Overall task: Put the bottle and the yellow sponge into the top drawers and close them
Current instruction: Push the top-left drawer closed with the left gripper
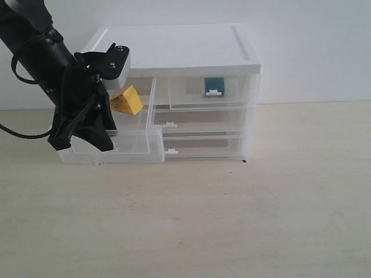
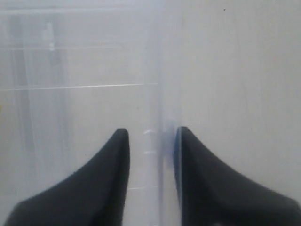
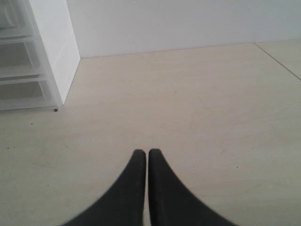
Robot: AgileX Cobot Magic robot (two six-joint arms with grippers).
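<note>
The yellow sponge (image 1: 127,101) lies inside the left top drawer (image 1: 136,145), which is pulled far out of the white-topped cabinet (image 1: 174,46). The bottle (image 1: 214,86) shows its teal label through the front of the right top drawer (image 1: 237,90), which is pushed in. My left gripper (image 1: 81,142) points down at the left end of the pulled-out drawer. In the left wrist view that gripper (image 2: 150,134) is open, its fingers straddling a clear drawer wall (image 2: 160,94) with a gap on one side. My right gripper (image 3: 144,153) is shut and empty above bare table.
Two full-width clear drawers (image 1: 203,121) sit pushed in below the top ones. The cabinet's side (image 3: 51,56) stands off to one side of the right gripper. Light wooden tabletop (image 1: 232,220) spreads in front, with a white wall behind.
</note>
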